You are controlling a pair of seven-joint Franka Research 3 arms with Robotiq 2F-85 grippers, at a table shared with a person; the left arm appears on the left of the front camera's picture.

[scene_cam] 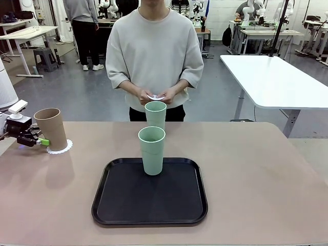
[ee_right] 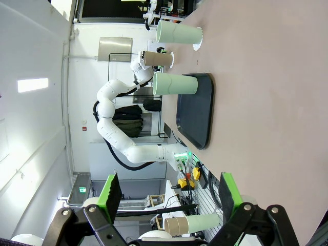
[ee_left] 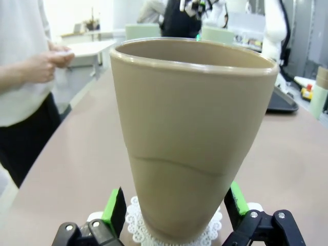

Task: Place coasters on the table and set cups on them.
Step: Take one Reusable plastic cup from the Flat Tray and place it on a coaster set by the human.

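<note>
**A:** What has the left gripper (ee_left: 175, 206) got?

**B:** Its jaws straddle the foot of the brown cup (ee_left: 189, 128), one green pad on each side. A sliver of gap shows at one pad, so I judge them slack rather than clamping. The cup stands upright on its lace coaster (scene_cam: 64, 147), near the left edge of the table (scene_cam: 256, 169).

**A:** And the right gripper (ee_right: 169, 192)?

**B:** Spread wide with nothing between the fingers, off to the side and looking across the tabletop.

**A:** What remains to do?

**B:** The tray cup (scene_cam: 152, 148), mint green, stands upright on the black tray (scene_cam: 118, 205) mid-table with no doily under it. The far mint cup (scene_cam: 155, 111) behind it sits on a second coaster (ee_right: 199, 40). The person's hands (scene_cam: 145, 95) hold the third coaster (scene_cam: 156, 97) at the far side, just beyond that cup.

**A:** So which way does the next move go?

**B:** From the left gripper, the tray cup lies to the robot's right and a little closer to the robot. Its long axis is vertical, so a sideways grasp low on the wall looks right. From the right gripper it lies well apart, across the table. I can't settle which arm is nearer. Either way, I'd say the third coaster has to reach the table first.
</note>
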